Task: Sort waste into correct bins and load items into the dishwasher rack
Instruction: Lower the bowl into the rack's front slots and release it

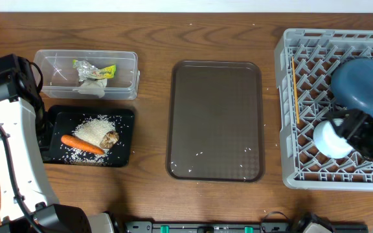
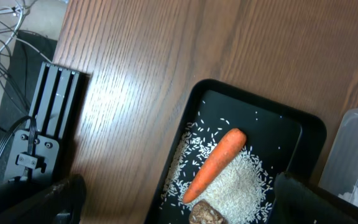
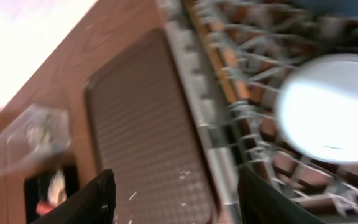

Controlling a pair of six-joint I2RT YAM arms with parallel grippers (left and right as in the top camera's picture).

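Note:
The orange carrot (image 1: 81,144) (image 2: 215,164), the brown food lump (image 1: 110,138) (image 2: 205,214) and white rice (image 1: 96,128) (image 2: 241,186) lie in the shallow black tray (image 1: 57,116) (image 2: 303,127). The clear tub (image 1: 86,73) holds the green-yellow wrapper (image 1: 103,70) and the tissue (image 1: 92,83). My left gripper (image 1: 44,133) (image 2: 179,205) hangs wide open over the black tray's left end, holding nothing. In the grey rack (image 1: 290,168) (image 3: 229,112) are the dark-blue plate (image 1: 361,81), the chopsticks (image 1: 295,90) and a white bowl (image 1: 332,139) (image 3: 334,109). My right gripper (image 1: 350,126) (image 3: 176,202) is open beside the bowl, empty.
A dark brown serving tray (image 1: 215,120) (image 3: 142,124) with a few stray rice grains lies between the bins and the rack. The left arm's base and cables stand in front of the black tray. The right wrist view is blurred.

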